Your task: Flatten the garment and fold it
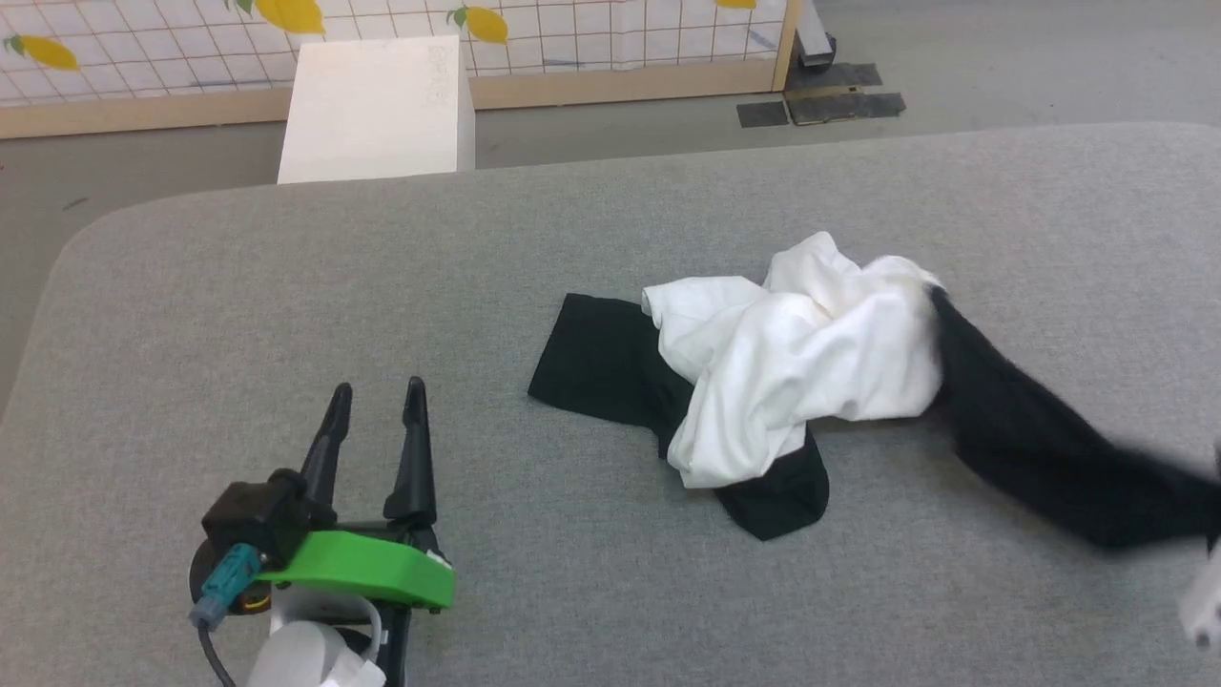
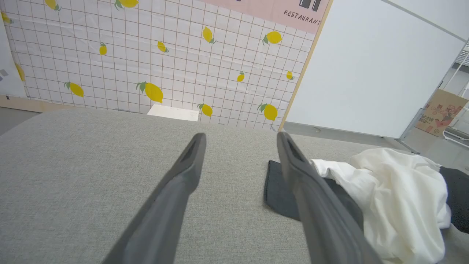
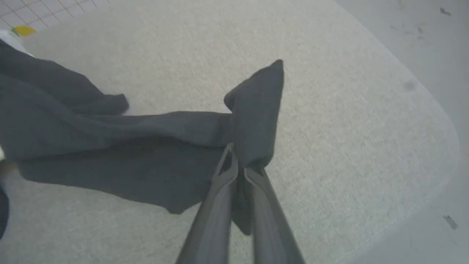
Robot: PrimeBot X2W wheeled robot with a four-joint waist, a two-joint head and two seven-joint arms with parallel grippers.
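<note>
The garment (image 1: 811, 363) lies crumpled on the grey padded table (image 1: 286, 286), a bunched white body with black parts on both sides. One black sleeve (image 1: 1040, 439) stretches out to the lower right edge of the head view. In the right wrist view my right gripper (image 3: 240, 161) is shut on the black cloth (image 3: 110, 139) of that sleeve, lifted a little above the table. My left gripper (image 1: 377, 393) rests open at the lower left, well to the left of the garment. The left wrist view shows the left gripper's spread fingers (image 2: 187, 165) with the garment (image 2: 395, 198) to their right.
A rigid white box (image 1: 382, 105) stands beyond the table's far edge. Behind it runs a lemon-patterned screen (image 1: 143, 48) with a wooden frame. The table's rounded right corner (image 3: 432, 121) lies close to the right gripper. A cardboard box (image 2: 439, 110) sits on the floor far off.
</note>
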